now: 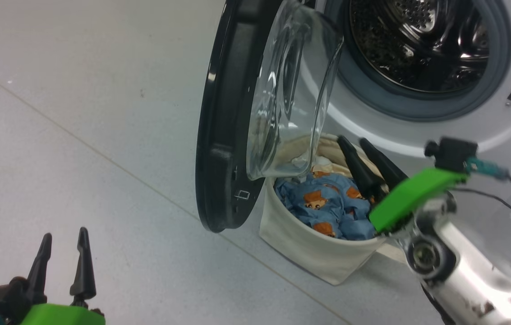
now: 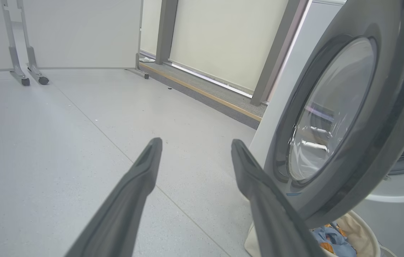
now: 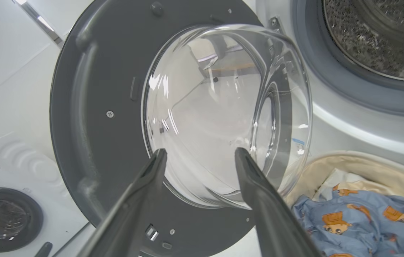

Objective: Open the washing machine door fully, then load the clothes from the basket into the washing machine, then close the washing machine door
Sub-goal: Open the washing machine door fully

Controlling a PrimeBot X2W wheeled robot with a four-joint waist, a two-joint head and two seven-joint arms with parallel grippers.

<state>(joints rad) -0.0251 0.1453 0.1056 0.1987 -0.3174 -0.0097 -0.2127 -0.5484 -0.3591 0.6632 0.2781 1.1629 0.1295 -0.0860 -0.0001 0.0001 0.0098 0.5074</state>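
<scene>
Our right gripper (image 1: 352, 141) hangs over the basket (image 1: 300, 239) holding the clothes (image 1: 327, 203), jaws spread and empty. Our left gripper (image 1: 66, 234): jaws spread.

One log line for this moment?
door open | clothes in basket | right gripper open near basket | left gripper open, empty

Test lab: washing machine (image 1: 462, 131), second washer (image 3: 5, 200), wheeled partition (image 2: 80, 32), bare floor (image 2: 45, 160).

My head camera looks down on door (image 1: 223, 135) and basket (image 1: 300, 243) — both wrists share them: left low, facing the door's outer side; right close at its inner.
</scene>
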